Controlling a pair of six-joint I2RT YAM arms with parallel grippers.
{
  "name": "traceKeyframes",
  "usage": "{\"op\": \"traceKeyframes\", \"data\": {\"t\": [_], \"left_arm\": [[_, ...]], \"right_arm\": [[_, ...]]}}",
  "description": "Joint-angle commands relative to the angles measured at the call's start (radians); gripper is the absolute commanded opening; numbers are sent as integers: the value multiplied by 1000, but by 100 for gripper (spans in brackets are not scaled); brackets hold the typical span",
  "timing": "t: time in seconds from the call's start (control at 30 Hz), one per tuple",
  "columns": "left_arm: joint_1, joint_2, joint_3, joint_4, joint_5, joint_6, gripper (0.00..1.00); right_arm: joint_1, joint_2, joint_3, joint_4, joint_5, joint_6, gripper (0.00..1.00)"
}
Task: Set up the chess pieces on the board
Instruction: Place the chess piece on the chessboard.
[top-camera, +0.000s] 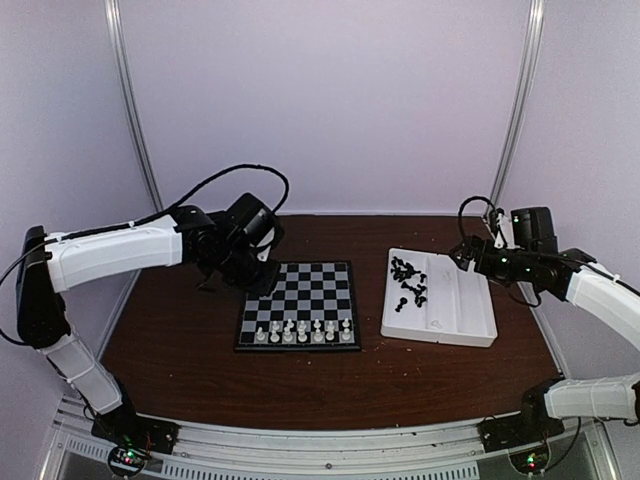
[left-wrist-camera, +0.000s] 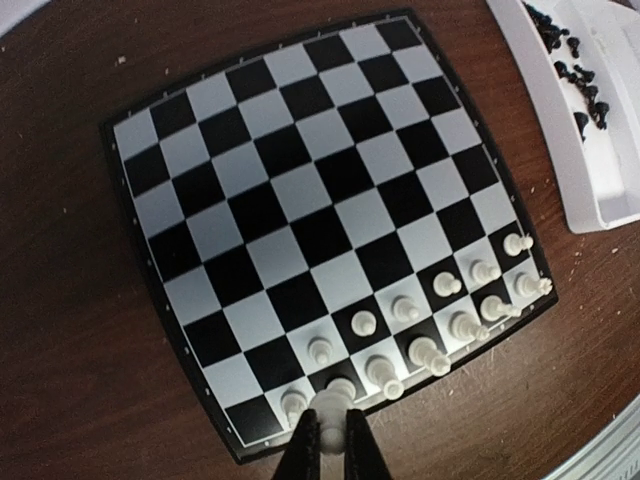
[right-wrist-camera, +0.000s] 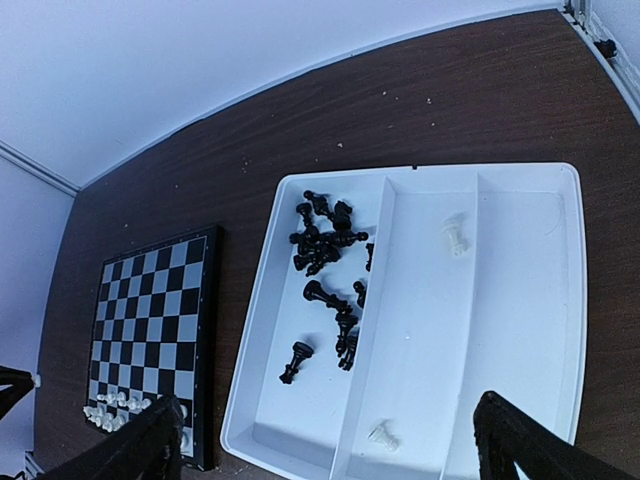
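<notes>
The board (top-camera: 310, 288) lies in the middle of the table, with several white chess pieces (top-camera: 305, 331) in two rows along its near edge. My left gripper (top-camera: 262, 283) hangs over the board's far left corner. In the left wrist view its fingers (left-wrist-camera: 305, 445) are shut on a white piece (left-wrist-camera: 336, 415) above the board (left-wrist-camera: 300, 200). Several black pieces (right-wrist-camera: 325, 245) lie in the left compartment of the white tray (right-wrist-camera: 560, 300). Two white pieces (right-wrist-camera: 455, 235) lie in its middle compartment. My right gripper (right-wrist-camera: 330, 450) is open above the tray, empty.
The white divided tray (top-camera: 440, 336) sits right of the board. Brown table shows around both. White walls and metal posts close in the back and sides. The arm bases stand at the near edge.
</notes>
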Motion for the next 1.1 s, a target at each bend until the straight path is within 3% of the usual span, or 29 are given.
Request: {"op": "traceKeyframes", "data": {"t": [0.0,0.57,1.07], "left_arm": [[-7,26,32,-166,81,-88,0],[12,203,182,-329,-107,-128,0],[57,273,106,-209,-1,-138,0]], "right_arm": [[-7,-8,-6,7,7,-8,100],[-10,-6,-8,9,-2,11,100],[-10,-22,-24,11,-6,18,100]]}}
